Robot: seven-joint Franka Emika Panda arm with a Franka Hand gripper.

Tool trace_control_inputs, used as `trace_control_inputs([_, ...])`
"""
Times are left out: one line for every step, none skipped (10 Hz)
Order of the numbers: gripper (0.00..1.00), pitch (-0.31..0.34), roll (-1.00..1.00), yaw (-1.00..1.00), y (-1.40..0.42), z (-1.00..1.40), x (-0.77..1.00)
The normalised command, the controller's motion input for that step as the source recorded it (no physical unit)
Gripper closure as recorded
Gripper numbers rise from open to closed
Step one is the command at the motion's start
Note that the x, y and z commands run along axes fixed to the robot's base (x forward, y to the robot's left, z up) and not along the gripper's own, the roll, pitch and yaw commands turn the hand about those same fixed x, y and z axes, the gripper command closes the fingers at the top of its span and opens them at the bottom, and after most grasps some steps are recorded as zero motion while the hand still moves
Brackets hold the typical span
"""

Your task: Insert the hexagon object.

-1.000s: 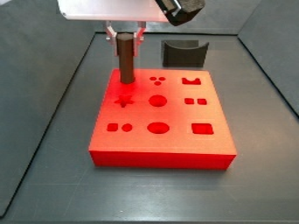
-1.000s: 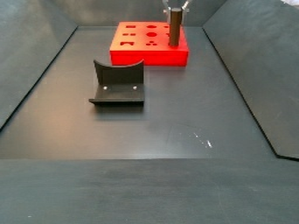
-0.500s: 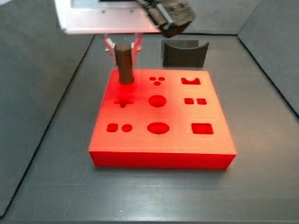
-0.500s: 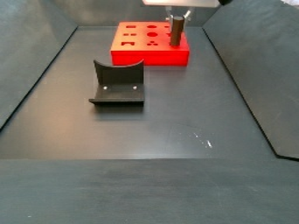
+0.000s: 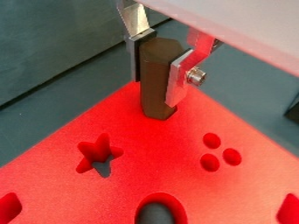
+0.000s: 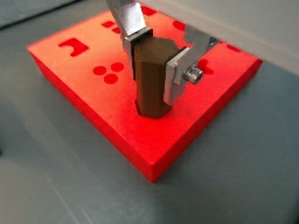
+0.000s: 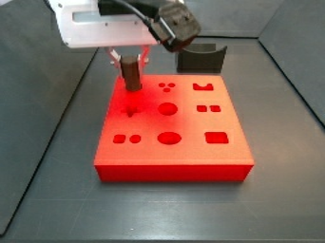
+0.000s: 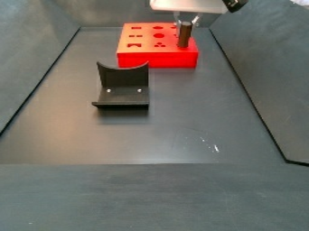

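My gripper [image 7: 131,65] is shut on the hexagon object [image 7: 129,78], a brown faceted peg that it holds upright. The silver fingers [image 5: 179,77] clamp two opposite sides of the peg in both wrist views. The peg's lower end [image 5: 156,103] meets the top of the red block [image 7: 172,157] near one corner and appears sunk into a hole there, as the other wrist view [image 6: 149,98] also shows. In a side view the gripper [image 8: 185,25] and the peg [image 8: 185,36] stand over the block's [image 8: 151,57] right end.
The block's top has several shaped holes, among them a star [image 5: 98,151] and three small round holes [image 5: 216,154] close to the peg. The dark curved fixture [image 7: 200,57] stands behind the block and shows apart from it on the dark floor in a side view [image 8: 121,86].
The gripper has moved down with the peg. Less of the peg now shows above the red block's top.
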Motion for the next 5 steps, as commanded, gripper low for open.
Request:
trace_control_inputs([1.0,0.229,0.1,0.0,-0.11,-0.69,0.07])
trace_control_inputs([1.0,0.176,0.14,0.0,0.0,-0.75,0.05])
trace_control_inputs([1.0,0.187,0.12,0.0,-0.01,-0.74,0.04])
trace_control_inputs([1.0,0.111,0.09,0.0,0.0,-0.31,0.03])
trace_control_inputs([1.0,0.0,0.0,0.0,0.0,0.0,0.0])
